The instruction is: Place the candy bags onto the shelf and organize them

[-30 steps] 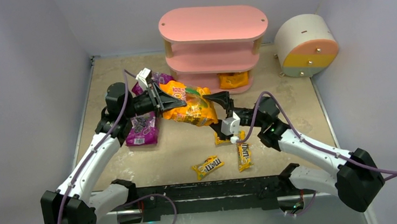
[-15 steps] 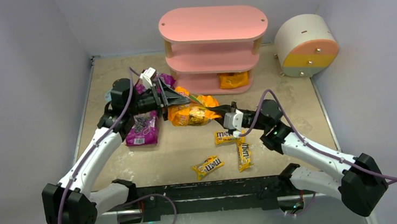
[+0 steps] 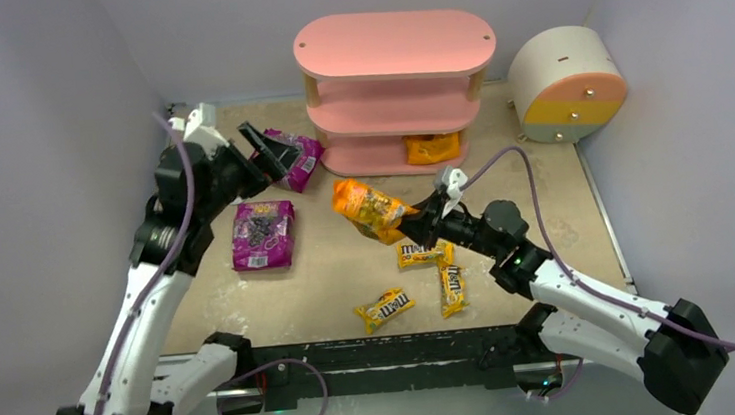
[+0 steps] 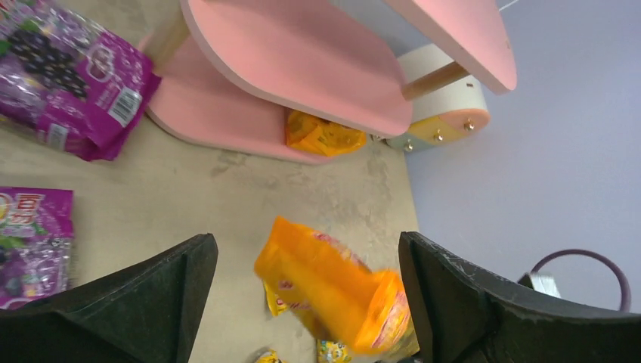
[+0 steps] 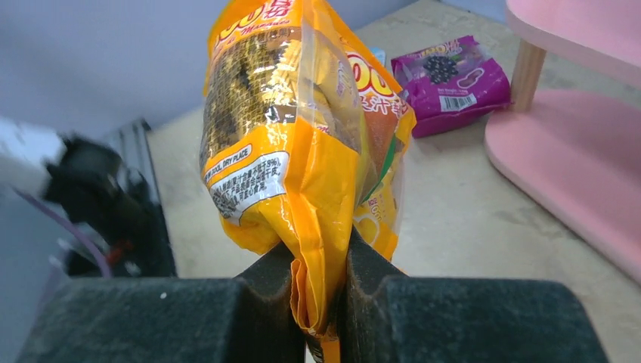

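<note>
Handover complete: your left fingers (image 3: 270, 148) have released and gape wide, empty, at upper left; right fingers (image 3: 415, 223) clamp the orange bag (image 3: 368, 205) mid-frame, below the shelf (image 3: 394, 44). Shelving it looks next.

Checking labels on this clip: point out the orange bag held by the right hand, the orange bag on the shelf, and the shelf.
held orange bag (image 3: 368, 205): top external view, middle of its front face.
shelved orange bag (image 3: 433, 148): top external view, its visible front.
shelf (image 3: 394, 44): top external view, bare top board.
</note>
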You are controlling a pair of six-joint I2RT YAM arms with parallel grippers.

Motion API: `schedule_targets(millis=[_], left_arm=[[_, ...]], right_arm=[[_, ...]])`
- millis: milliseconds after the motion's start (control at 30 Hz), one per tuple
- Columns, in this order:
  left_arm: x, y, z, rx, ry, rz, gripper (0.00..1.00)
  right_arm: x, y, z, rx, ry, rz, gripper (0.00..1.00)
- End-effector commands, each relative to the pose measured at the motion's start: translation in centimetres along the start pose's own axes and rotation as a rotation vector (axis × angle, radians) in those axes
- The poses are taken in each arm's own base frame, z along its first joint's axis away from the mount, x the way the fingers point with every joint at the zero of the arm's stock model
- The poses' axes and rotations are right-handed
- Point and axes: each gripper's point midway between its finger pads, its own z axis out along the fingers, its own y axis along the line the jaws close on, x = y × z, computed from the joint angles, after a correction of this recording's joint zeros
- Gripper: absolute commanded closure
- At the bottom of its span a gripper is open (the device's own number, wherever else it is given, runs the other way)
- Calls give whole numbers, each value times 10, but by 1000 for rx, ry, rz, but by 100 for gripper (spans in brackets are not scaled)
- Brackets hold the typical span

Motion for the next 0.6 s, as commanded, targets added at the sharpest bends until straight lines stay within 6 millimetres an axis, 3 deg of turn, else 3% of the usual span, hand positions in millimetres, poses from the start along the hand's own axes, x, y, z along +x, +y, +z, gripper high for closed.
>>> schedule_targets(millis=[0, 167, 300, 367, 567], left_arm=[[-12, 12, -29, -13, -164, 82, 6], [32, 12, -22, 144, -58, 83, 4], [78, -9, -9, 451, 86, -26, 4], [89, -22, -10, 587, 127, -74, 3], [101, -53, -2, 662, 103, -15, 2]], right_arm=[[-92, -3, -5, 77, -382, 463, 100], [-92, -17, -10, 90, -534, 749, 100], [-103, -18, -23, 23, -669, 890, 100], [-112, -17, -23, -8, -702, 917, 100], [-131, -15, -15, -48, -737, 976, 100]])
